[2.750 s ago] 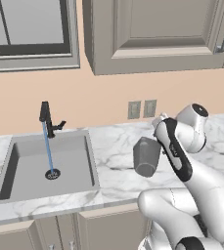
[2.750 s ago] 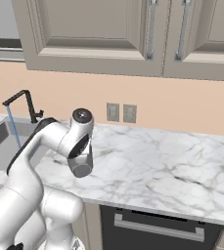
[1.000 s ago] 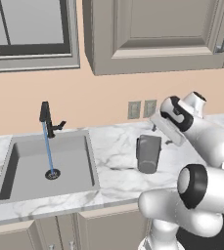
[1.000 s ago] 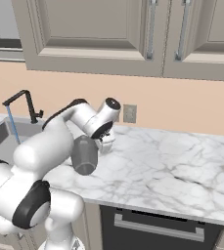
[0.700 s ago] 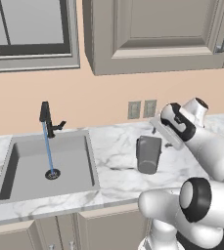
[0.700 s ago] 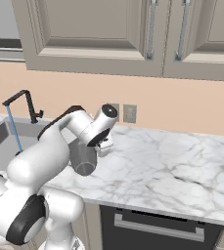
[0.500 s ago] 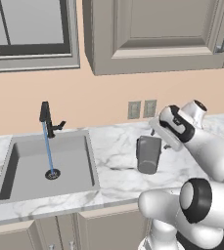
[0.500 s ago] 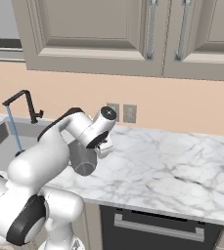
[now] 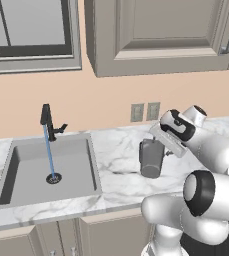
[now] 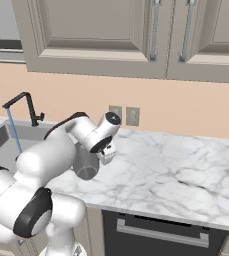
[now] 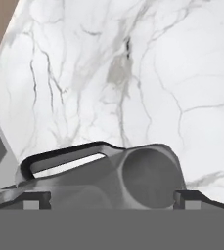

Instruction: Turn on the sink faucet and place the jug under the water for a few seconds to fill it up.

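Gripper (image 11: 111, 197) has dropped closer, jaws spread astride the jug (image 9: 151, 157), sink (image 9: 16, 165) at 9 o'clock; grasp next.

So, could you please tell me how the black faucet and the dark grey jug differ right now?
The slim matte black faucet stands tall at the back rim of the grey sink, with water running from it; the dark grey faceted jug is squat and wide, out on the white marble counter right of the sink. Both are dark and upright.

Home kitchen: marble counter (image 9: 116, 155), sink (image 9: 31, 165), black faucet (image 9: 47, 120), wall cabinets (image 10: 106, 35).
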